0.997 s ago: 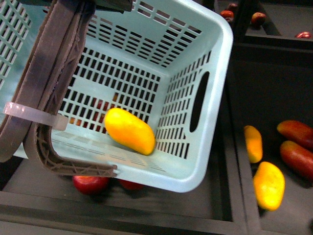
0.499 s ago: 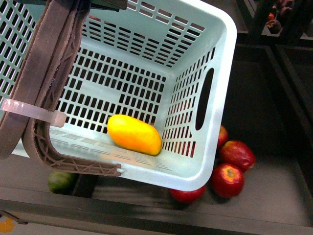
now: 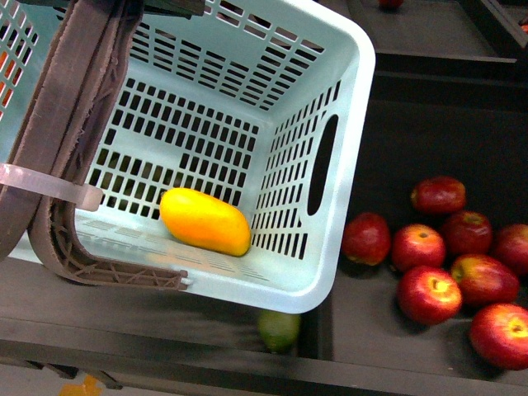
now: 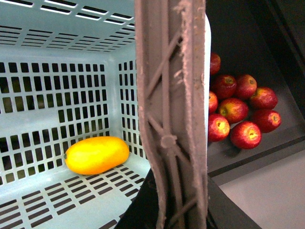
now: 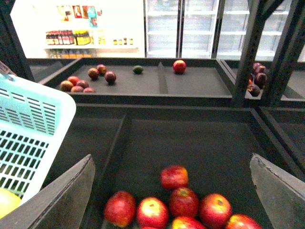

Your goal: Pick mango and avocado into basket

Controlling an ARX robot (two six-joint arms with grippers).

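Observation:
The light teal basket (image 3: 330, 99) hangs tilted over the dark shelf, and its brown handles (image 3: 74, 124) are bound by a white zip tie (image 3: 49, 186). My left gripper (image 4: 174, 205) is shut on the basket's handle (image 4: 171, 95). The yellow-orange mango (image 3: 205, 221) lies on the basket floor, also seen as the mango (image 4: 96, 154) from the left wrist. A green fruit (image 3: 279, 330) peeks out under the basket's near rim; I cannot tell whether it is the avocado. A dark green oval fruit (image 5: 137, 69) lies on a far shelf. My right gripper (image 5: 174, 200) is open above red apples.
Several red apples (image 3: 429, 293) fill the bin right of the basket, also seen as apples (image 5: 183, 200). A divider wall (image 3: 326, 313) separates that bin from the one under the basket. More dark red fruit (image 5: 78, 83) lies on the far shelf, beside black uprights (image 5: 248, 52).
The shelf has slid rightward under the held basket: the loose mangoes left view, the apples moved farther to the right, and the green fruit shifted from lower left to under the rim.

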